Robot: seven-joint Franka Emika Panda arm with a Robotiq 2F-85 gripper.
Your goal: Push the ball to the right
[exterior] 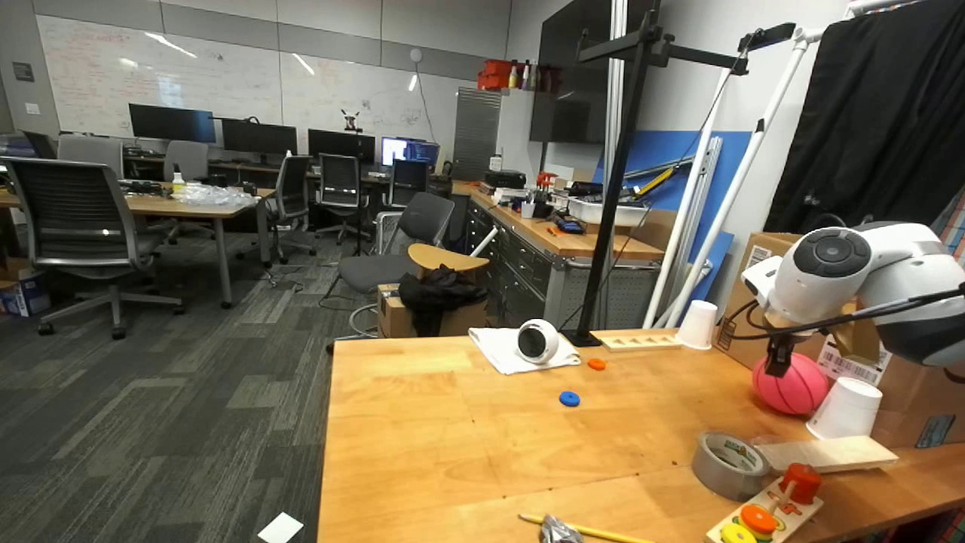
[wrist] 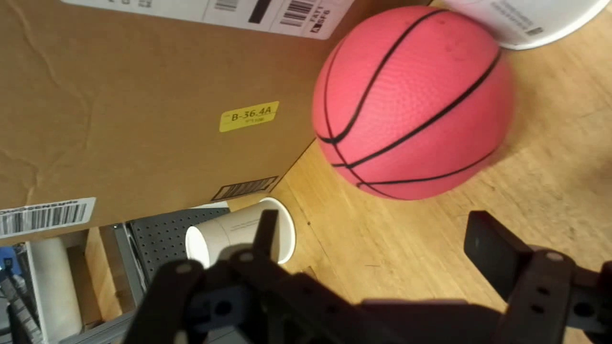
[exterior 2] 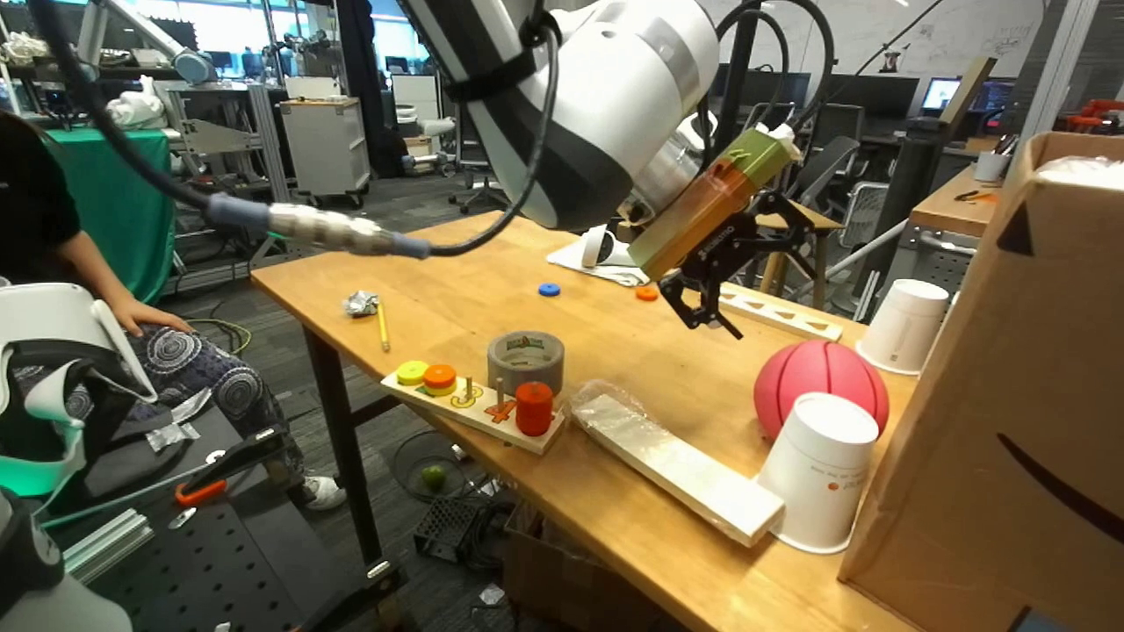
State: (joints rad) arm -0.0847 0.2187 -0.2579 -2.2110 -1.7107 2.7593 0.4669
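Observation:
The pink-red ball (exterior: 803,388) with dark seam lines rests on the wooden table in front of a cardboard box. It also shows in an exterior view (exterior 2: 812,373), partly behind a white cup, and at the top of the wrist view (wrist: 411,105). My gripper (wrist: 375,234) is open and empty, with bare table between its fingers. In the wrist view the ball lies beyond the fingertips, apart from them. In an exterior view the gripper (exterior 2: 779,320) hangs above the table, up and to the left of the ball; it also shows in an exterior view (exterior: 779,362), overlapping the ball.
The cardboard box (exterior 2: 992,421) stands behind the ball. An upturned white cup (exterior 2: 825,474) is close beside the ball; another white cup (exterior 2: 904,325) stands on its far side. A wrapped wooden board (exterior 2: 676,465), tape roll (exterior 2: 525,360) and peg toy (exterior 2: 479,408) lie nearer the table edge.

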